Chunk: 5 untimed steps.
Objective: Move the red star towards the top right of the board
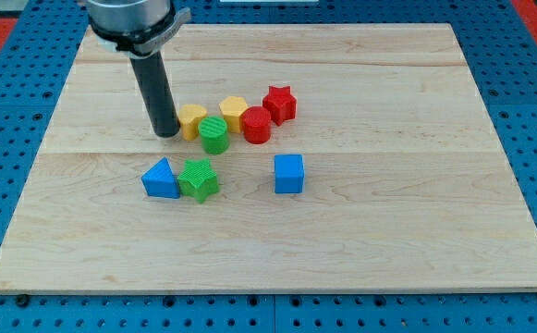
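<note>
Setting: blue pegboard floor; on it a pale wooden bench (416, 240) of planked boards, filling most of the view.

Arm: dark rod coming down from the view's top left; my tip (165, 135) rests on the bench, touching or just beside the left side of the yellow block (191, 120). Jaws: none fitted, so nothing is held.

Blocks, centre cluster: blue cube (288, 174), standing apart at lower right; blue triangle (161, 179) touching green star (199, 179); red cylinder (256, 125); green cylinder (214, 134); second yellow block (234, 113); red star (279, 104).

Task item: red star, at the cluster's upper right edge, touching the red cylinder, near the board's middle.

Progress: judged not begun. The star lies well short of the top right corner, and my tip is on the cluster's far side, with three blocks between.
</note>
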{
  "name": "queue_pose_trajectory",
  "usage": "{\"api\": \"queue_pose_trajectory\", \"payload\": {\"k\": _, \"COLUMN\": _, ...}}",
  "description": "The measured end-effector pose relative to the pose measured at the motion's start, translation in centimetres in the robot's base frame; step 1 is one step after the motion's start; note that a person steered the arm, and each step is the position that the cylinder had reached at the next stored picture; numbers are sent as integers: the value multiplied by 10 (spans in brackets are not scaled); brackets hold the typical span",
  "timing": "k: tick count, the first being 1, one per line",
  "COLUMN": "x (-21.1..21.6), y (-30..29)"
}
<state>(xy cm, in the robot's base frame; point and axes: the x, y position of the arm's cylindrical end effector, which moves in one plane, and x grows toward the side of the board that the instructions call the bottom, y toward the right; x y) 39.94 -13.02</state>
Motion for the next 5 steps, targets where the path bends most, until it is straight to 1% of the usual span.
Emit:
{"api": "queue_pose_trajectory", "payload": {"k": 1, "x": -13, "y": 28}}
{"api": "queue_pose_trajectory", "payload": {"k": 5, "x": -23, "y": 146}}
